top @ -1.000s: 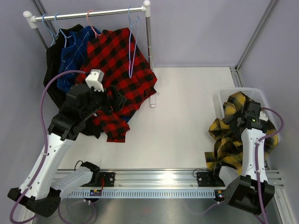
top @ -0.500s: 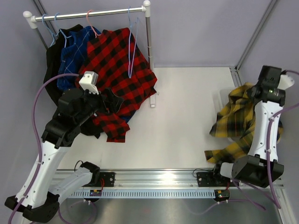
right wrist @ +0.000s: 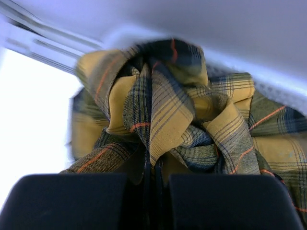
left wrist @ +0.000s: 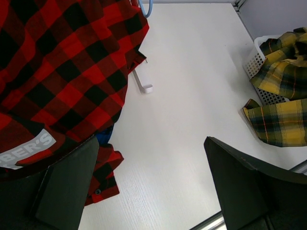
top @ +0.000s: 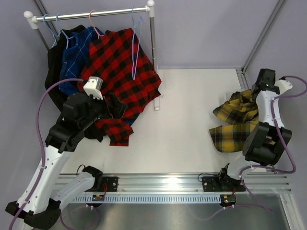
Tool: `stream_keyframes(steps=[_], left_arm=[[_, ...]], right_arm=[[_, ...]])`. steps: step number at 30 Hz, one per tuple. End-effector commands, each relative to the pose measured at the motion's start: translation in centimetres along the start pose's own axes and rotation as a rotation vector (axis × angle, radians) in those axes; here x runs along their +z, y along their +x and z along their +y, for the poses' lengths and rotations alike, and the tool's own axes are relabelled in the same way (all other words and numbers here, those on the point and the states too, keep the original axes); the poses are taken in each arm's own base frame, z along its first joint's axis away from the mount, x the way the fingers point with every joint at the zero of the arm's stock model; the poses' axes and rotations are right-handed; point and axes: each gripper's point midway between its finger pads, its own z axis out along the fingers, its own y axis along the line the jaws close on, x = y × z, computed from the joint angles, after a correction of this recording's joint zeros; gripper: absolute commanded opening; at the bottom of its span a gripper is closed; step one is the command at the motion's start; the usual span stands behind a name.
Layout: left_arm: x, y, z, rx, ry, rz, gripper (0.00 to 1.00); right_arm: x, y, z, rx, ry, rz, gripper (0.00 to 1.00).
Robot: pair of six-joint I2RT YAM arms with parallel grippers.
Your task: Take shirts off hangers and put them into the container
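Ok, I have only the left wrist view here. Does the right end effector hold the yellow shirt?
Observer: Yes. The right end effector is shut on a fold of the yellow shirt.
Operator: And how many shirts are not taken off yet?
Observer: Three hang from the rail: the black shirt, the blue shirt and the red shirt.
Operator: Is any hanger empty?
Observer: It seems so. One blue hanger hangs bare in front of the red shirt.
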Motion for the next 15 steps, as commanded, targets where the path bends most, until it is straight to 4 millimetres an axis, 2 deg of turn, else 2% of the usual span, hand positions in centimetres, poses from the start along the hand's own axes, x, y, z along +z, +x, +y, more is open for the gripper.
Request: stream_keyframes(steps=[1, 4, 6, 7, 10, 12, 13, 14, 15], left_arm=[[-0.1, -0.2, 0.0, -0.006, 0.003, -0.016, 0.99], [0.2, -0.2, 0.1, -0.002, -0.003, -0.008, 0.99], [0.3, -0.2, 0.1, -0.001, -0.003, -0.005, 0.99], [0.4, -0.1, 0.1, -0.001, -0.003, -0.003, 0.99], [0.6, -0.3, 0.1, -0.001, -0.004, 0.000, 0.99], [0.6, -0.3, 0.0, -0.001, -0.003, 0.000, 0.99], [0.5, -0.5, 0.0, -0.001, -0.001, -0.004, 0.99], [0.6, -0.5, 0.0, 0.001, -0.001, -0.004, 0.99], [0.5, -0.6, 0.0, 0.002, -0.002, -0.006, 0.99]], right_arm=[[2.8, 4.2, -2.3, 0.022, 0.125, 0.080, 0.00], [4.9, 11.0, -3.3, -0.051, 0.176, 0.304, 0.00], [5.3, 13.1, -3.5, -0.079, 0.192, 0.388, 0.02], [5.6, 14.7, -3.7, -0.101, 0.204, 0.453, 0.06], [5.7, 15.2, -3.7, -0.118, 0.204, 0.479, 0.13], [5.2, 13.7, -3.4, -0.121, 0.189, 0.442, 0.23], [4.4, 12.2, -3.2, -0.115, 0.177, 0.405, 0.30], [3.9, 10.7, -2.6, -0.104, 0.155, 0.373, 0.41], [3.3, 9.7, -2.4, -0.112, 0.139, 0.354, 0.48]])
